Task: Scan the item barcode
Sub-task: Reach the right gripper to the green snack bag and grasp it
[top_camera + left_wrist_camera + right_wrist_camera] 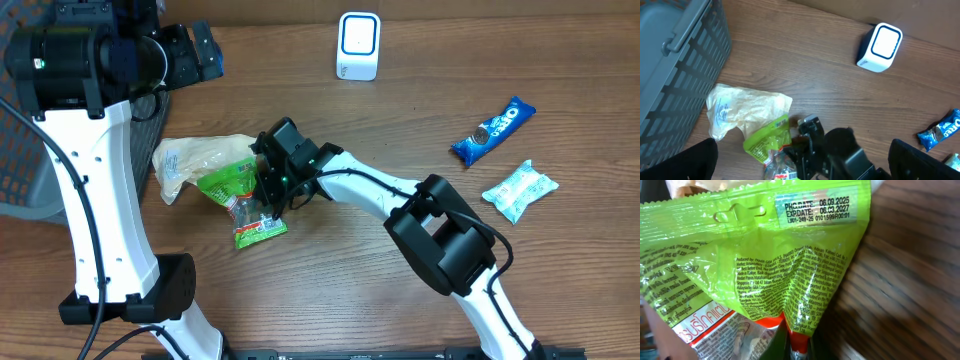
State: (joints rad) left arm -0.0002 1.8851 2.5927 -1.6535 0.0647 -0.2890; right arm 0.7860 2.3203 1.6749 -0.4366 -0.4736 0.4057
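Observation:
The item is a green snack packet [236,196] lying on the wooden table, partly over a beige bag [195,160]. My right gripper [268,197] is shut on the packet's edge. In the right wrist view a pinched fold of the green and red film [770,265] sits between the fingertips [797,349]. No barcode shows in any view. The white scanner [358,45] stands at the back of the table. My left gripper [195,52] hangs open high over the back left, nothing between its fingers [695,161].
A grey basket [20,150] stands at the left edge. A blue Oreo packet [493,130] and a pale green packet [519,190] lie at the right. From the left wrist I see the scanner [880,41] and the basket [675,60].

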